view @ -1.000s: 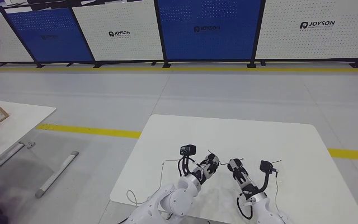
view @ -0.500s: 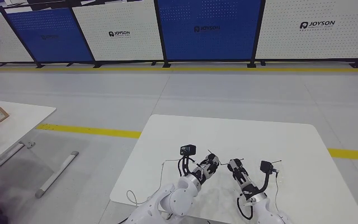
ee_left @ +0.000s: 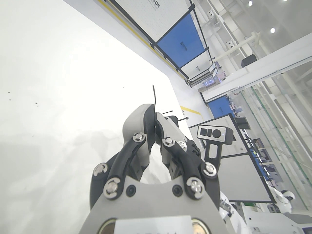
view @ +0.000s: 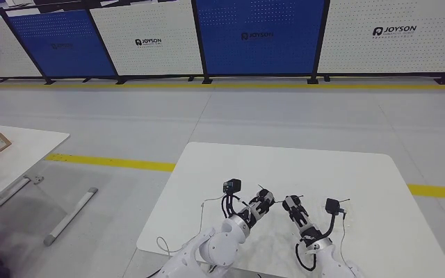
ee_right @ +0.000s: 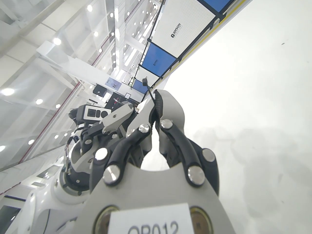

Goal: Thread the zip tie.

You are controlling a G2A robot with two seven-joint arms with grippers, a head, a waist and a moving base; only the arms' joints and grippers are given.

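A row of blue and white panels [view: 257,35] is standing at the far side of a grey hall floor. A yellow line [view: 104,162] is running across this floor behind a white table [view: 292,160]. A second white table [view: 28,149] is showing at the left edge of the top view. Both arms are hanging over the near part of the table, near each other, with their tips leaning toward one another.

The zip tie [ee_left: 154,97] is a thin black plastic strip. In the left wrist view its narrow tail is coming out from between the fingertips of the left gripper [ee_left: 154,116]. It is rising a little bent above them, with its tip free in the air over the table. The two fingers are pressing together on the strip, with no gap at the tips.

In the right wrist view a short piece of strip is sticking out of the right gripper [ee_right: 153,104], ending in a small square head [ee_right: 145,81]. The right fingers are also clenching the strip, between black ribbed pads [ee_right: 158,101]. The head is sitting just beyond the fingertips and is not touching them.

The middle of the strip is showing in the top view as a thin, fairly straight line between the two grippers.
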